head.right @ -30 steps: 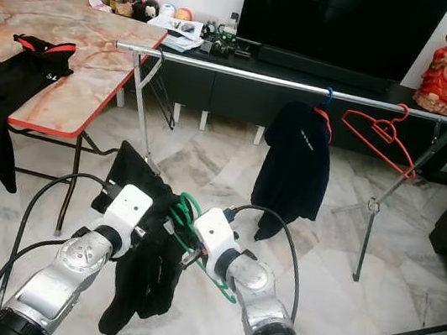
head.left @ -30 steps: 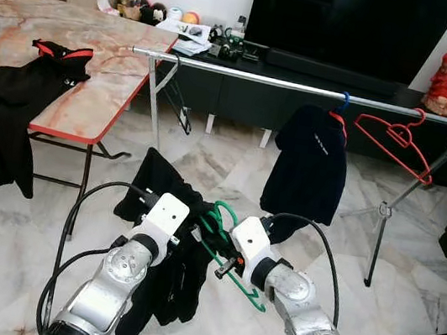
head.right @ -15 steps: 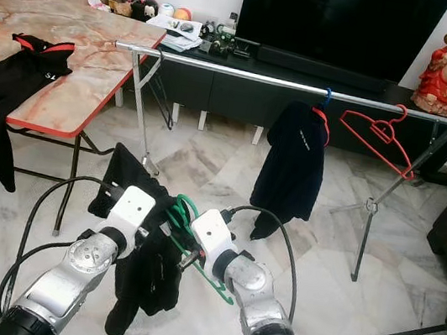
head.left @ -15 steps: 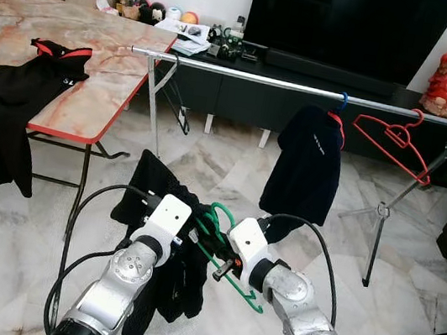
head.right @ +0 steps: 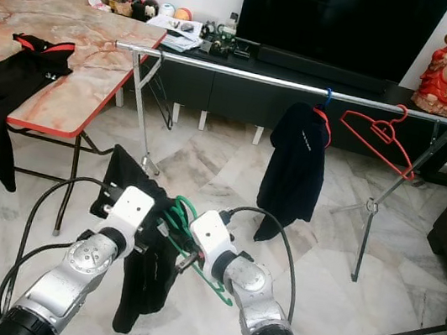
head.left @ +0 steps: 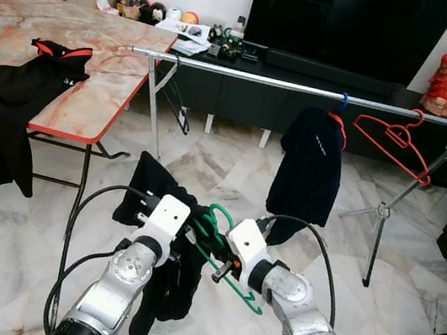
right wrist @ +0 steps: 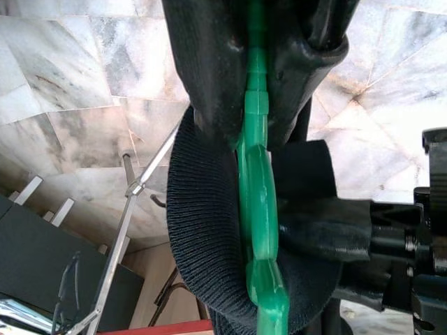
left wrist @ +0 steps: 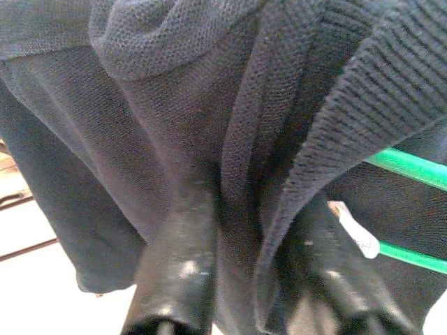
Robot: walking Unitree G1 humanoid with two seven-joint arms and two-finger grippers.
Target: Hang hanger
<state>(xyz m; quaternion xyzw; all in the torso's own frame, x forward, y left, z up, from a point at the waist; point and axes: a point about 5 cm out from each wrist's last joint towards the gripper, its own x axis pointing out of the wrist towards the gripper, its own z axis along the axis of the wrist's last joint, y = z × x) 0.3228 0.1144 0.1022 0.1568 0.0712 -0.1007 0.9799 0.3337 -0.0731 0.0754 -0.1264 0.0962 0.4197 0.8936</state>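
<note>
Hanger (head.left: 220, 243), green, sits between my two grippers, low over the floor, well short of the rail (head.left: 304, 88). Long axis slopes down toward my rt; hook up. Rt gripper (right wrist: 255, 105) fingers clamped on the hanger. Lt gripper (left wrist: 251, 279) fingers pinch the dark garment (head.left: 169, 269) draped on it.

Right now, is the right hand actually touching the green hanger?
Touching. The right wrist view shows the right hand with its two black fingers pressed on either side of the green hanger, no gap between them.
</note>
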